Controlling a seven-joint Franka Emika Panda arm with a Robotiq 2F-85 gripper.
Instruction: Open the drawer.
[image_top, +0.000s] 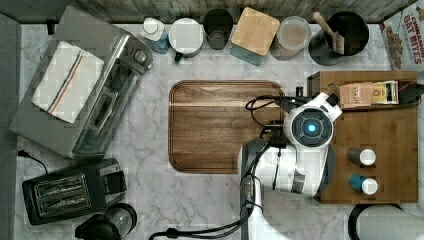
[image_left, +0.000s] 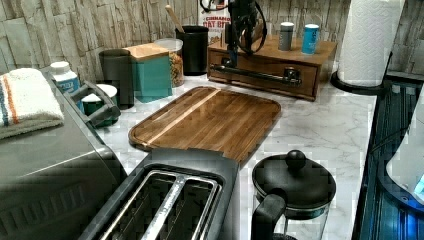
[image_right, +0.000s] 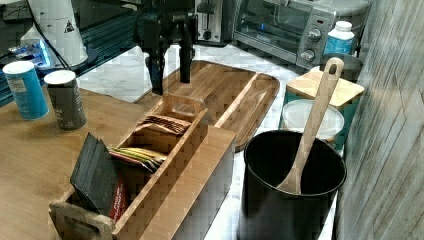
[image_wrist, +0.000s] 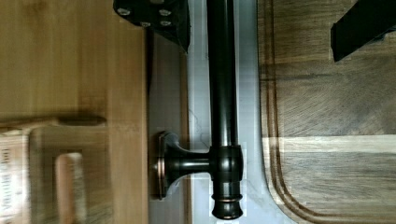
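The drawer (image_left: 263, 84) is the front of a bamboo box (image_top: 390, 145) and looks shut. Across it runs a long black bar handle (image_left: 260, 74), which the wrist view shows as a dark rod (image_wrist: 222, 93) on a mount (image_wrist: 180, 163). My gripper (image_left: 231, 59) hangs over the handle's end on the left view's left. It is open: one finger (image_wrist: 159, 18) is on the box side of the bar, the other (image_wrist: 364, 23) over the tray side. In the right view the gripper (image_right: 171, 75) points down past the box edge, holding nothing.
A brown wooden tray (image_top: 220, 125) lies right in front of the drawer. On the box stand a tea-bag holder (image_right: 150, 150) and two shakers (image_top: 364, 170). Canisters and a utensil pot (image_right: 290, 195) line the wall. A toaster oven (image_top: 85, 85), toaster (image_top: 70, 192) and paper-towel roll (image_left: 367, 40) stand around.
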